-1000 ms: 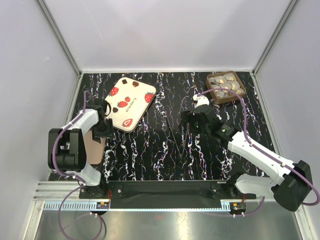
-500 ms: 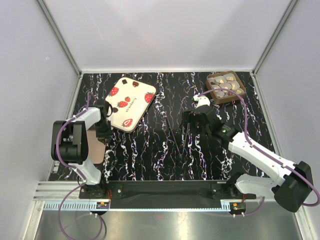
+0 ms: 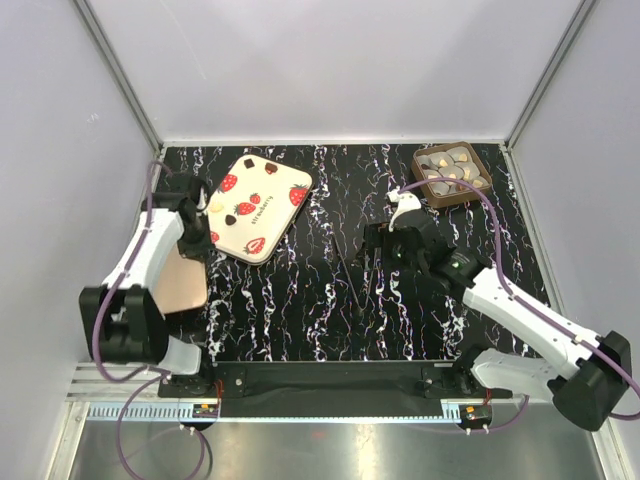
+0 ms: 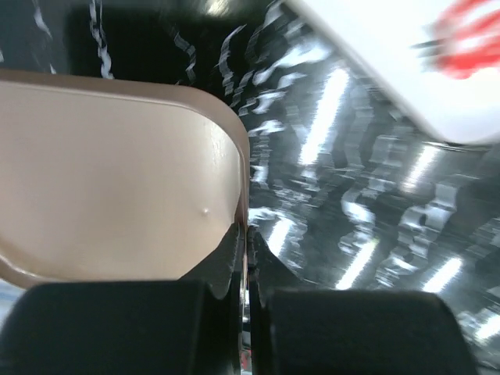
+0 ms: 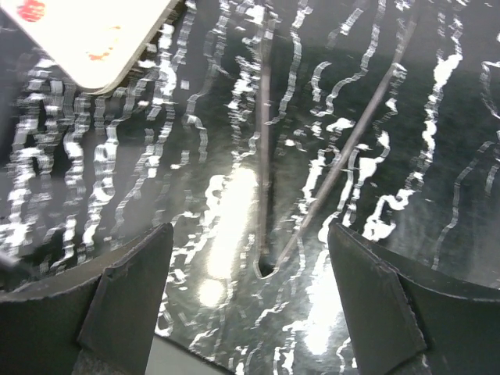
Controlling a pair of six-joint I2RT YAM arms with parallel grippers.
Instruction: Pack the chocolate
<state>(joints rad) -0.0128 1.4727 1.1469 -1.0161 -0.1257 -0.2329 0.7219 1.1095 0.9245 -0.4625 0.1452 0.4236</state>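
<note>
The chocolate [image 3: 452, 170], round pale grey and gold pieces in a small square brown tray, sits at the back right of the table. My left gripper [image 3: 197, 248] [image 4: 248, 238] is shut on the thin rim of a beige box base [image 3: 181, 284] [image 4: 117, 187] at the left edge. My right gripper [image 3: 384, 246] [image 5: 250, 228] hangs open over mid-table, nothing between its fingers, well short of the chocolate. Below it lie dark tongs [image 3: 359, 276] [image 5: 269, 234], their joined end toward me.
A flat cream lid [image 3: 260, 206] [image 4: 406, 62] [image 5: 86, 31] printed with strawberries lies at the back left, just beyond the left gripper. The black marbled tabletop [image 3: 300, 320] is ringed by grey walls. The arm bases stand along the near edge.
The left gripper has closed onto the beige box's rim, and the left arm has risen with it. The right arm has hardly moved.
</note>
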